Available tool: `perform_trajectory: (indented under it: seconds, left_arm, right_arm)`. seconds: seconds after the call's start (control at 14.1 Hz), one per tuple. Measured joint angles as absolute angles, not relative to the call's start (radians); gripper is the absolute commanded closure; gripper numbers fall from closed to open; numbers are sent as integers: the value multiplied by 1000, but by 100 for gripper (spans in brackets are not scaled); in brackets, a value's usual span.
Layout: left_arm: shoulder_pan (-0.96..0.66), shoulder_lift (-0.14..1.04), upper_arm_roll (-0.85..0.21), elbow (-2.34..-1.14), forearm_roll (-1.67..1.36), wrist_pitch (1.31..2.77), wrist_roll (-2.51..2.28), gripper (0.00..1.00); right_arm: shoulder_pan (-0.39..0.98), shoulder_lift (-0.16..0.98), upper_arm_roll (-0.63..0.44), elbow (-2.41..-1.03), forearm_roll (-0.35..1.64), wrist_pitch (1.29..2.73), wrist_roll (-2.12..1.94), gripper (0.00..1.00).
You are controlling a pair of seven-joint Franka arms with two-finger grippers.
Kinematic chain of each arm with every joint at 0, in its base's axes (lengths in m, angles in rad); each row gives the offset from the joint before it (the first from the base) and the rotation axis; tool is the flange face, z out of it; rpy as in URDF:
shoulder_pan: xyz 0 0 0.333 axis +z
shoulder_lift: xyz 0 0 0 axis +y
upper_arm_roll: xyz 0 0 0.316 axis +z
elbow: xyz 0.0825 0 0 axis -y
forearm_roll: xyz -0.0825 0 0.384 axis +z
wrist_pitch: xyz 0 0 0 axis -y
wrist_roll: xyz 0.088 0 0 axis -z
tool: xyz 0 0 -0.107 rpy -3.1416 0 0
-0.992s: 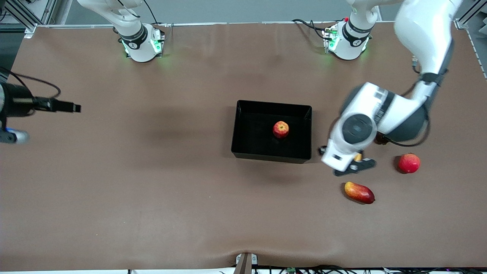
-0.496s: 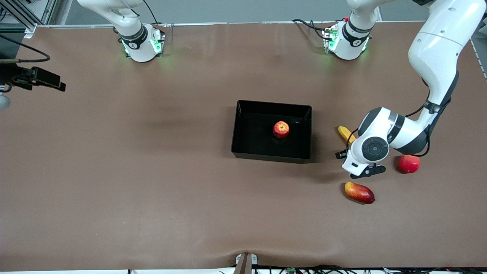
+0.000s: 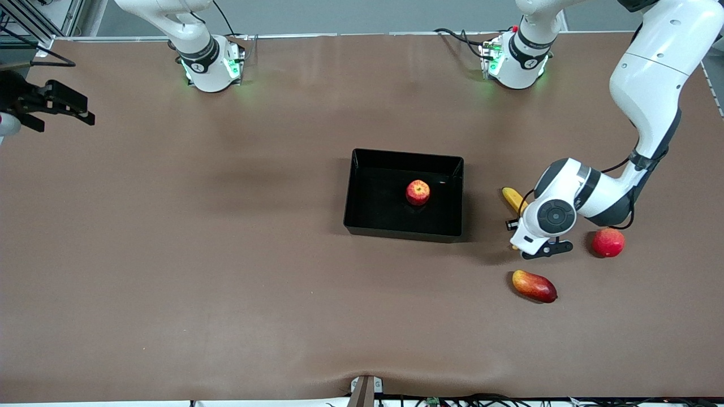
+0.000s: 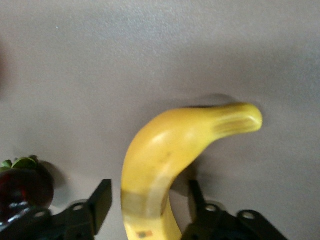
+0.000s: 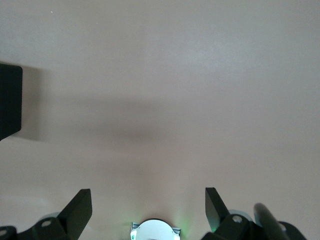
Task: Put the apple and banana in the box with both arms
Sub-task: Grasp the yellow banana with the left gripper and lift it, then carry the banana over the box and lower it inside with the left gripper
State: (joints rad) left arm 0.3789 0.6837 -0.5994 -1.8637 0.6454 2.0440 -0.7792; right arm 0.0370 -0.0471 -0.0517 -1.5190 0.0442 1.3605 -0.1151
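The black box [image 3: 362,195] stands mid-table with the apple [image 3: 417,192] in it. The yellow banana [image 3: 512,198] lies on the table beside the box, toward the left arm's end; both ends show from under the left arm's hand, the nearer one only as a small tip. My left gripper [image 3: 531,229] is low over it. In the left wrist view the banana [image 4: 165,155] lies between the open fingers of my left gripper [image 4: 150,200], with a gap on each side. My right gripper [image 3: 54,107] hangs open and empty over the right arm's end of the table, and shows open in its wrist view [image 5: 147,205].
A red-yellow mango [image 3: 534,286] lies nearer the front camera than the left gripper. A pinkish-red round fruit [image 3: 608,242] lies beside it, toward the left arm's end. A dark fruit with green leaves [image 4: 22,182] sits close by one left finger. A box corner [image 5: 10,102] shows in the right wrist view.
My left gripper has come down and settled around the banana. My right gripper has drawn back toward the robots' bases at the table's edge. The apple and box have not moved.
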Motion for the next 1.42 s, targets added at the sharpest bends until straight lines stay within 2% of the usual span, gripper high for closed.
perform_trajectory:
  seconds: [0.35,0.78,1.42]
  left_arm:
    - [383,647,-642,-1791,606,2025,-786,100]
    - [363,536,-793,-1535,385,1755,-790,100]
    - [135,552,-798,-1425,322,1740,-969,100]
  right_arm:
    - [32,-55,-58,-1529,41,1348,-77,0]
    - [32,-55,-50,-1531,41,1348,11,0]
    - [32,-55,-50,-1535,40,1346,13,0]
